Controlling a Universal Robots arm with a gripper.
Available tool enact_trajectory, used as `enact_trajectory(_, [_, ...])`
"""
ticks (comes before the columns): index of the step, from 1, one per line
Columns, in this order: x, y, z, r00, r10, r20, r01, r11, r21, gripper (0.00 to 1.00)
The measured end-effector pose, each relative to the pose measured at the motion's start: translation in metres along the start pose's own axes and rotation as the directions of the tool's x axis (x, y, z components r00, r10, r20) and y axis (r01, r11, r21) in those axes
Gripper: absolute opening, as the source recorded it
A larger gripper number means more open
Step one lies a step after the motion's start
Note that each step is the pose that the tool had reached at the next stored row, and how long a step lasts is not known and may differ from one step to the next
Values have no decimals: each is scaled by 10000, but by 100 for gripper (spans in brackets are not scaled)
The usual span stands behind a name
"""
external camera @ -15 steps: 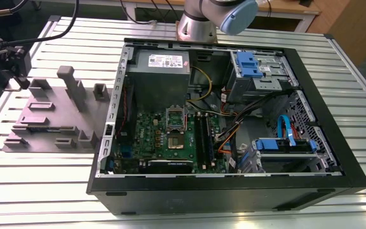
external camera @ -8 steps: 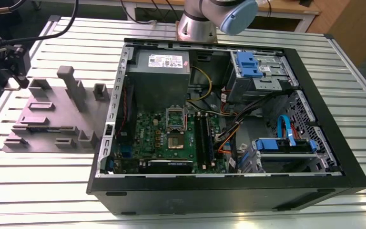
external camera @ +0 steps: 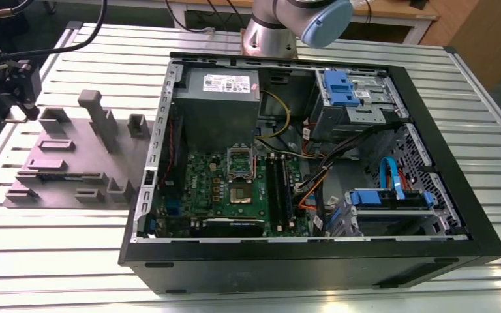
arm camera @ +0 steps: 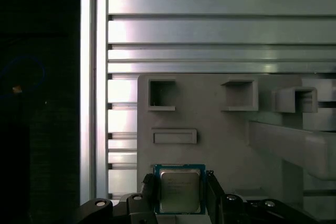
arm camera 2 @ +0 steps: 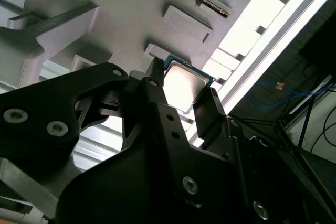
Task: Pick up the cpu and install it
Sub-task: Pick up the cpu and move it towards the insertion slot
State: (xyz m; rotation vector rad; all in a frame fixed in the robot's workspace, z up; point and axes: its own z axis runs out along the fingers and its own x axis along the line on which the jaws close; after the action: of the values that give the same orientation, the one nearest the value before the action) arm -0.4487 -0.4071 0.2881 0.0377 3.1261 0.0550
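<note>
The cpu (arm camera: 179, 190), a small square chip with a silver top and a thin greenish rim, sits between my two black fingers (arm camera: 150, 188) in both wrist views. Each finger lies against one side of the cpu (arm camera 2: 182, 83), so my gripper (arm camera: 181, 192) is shut on it, just over the grey fixture block (arm camera: 210, 129). In the exterior view my gripper (external camera: 17, 107) hangs at the far left corner of that grey block (external camera: 68, 163). The open computer case (external camera: 320, 261) lies to the exterior view's right, with the motherboard's cpu socket (external camera: 240, 173) in the middle of the green board.
One tall grey post rises from the fixture block between my gripper and the case. Inside the case are a grey power-supply box (external camera: 220, 98), blue drive brackets (external camera: 342, 88) and loose cables (external camera: 320, 169). The slatted metal table (external camera: 233, 215) carries everything.
</note>
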Motion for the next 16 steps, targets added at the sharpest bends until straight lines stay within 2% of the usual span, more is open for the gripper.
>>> enact_trajectory(16, [-1,2,-50,10000,0,1,0,10000,-1,47])
